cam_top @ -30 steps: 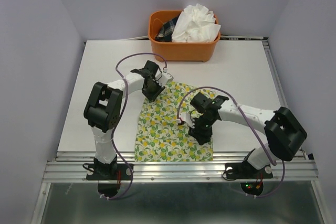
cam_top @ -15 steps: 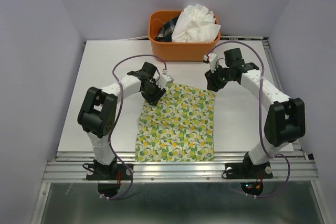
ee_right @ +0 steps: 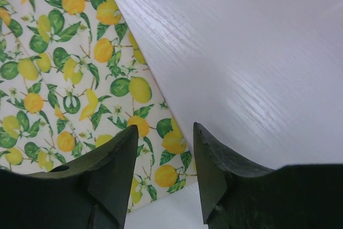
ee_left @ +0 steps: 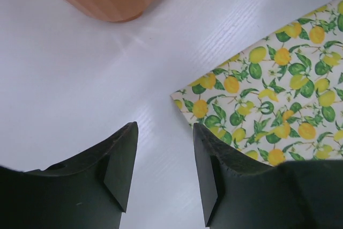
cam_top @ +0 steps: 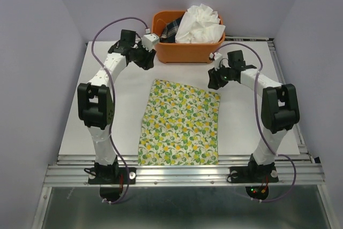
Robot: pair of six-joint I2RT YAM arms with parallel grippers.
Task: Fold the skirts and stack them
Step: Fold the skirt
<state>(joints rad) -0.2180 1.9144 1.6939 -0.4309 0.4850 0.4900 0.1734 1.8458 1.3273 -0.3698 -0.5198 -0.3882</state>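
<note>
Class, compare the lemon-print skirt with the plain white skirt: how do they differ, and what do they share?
Look: the lemon-print skirt shows yellow lemons and green leaves; the white skirt is plain and crinkly.
Pose: the lemon-print skirt lies spread flat; the white skirt is bunched up.
Place: the lemon-print skirt is on the table; the white skirt sits in the orange basket.
Shared: both are soft cloth.

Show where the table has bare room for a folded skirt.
Bare table flanks the lemon skirt on both sides, though the left arm and right arm reach over them. Crowded at the far middle: basket, left gripper at its near left corner, right gripper by the skirt's far right corner.
</note>
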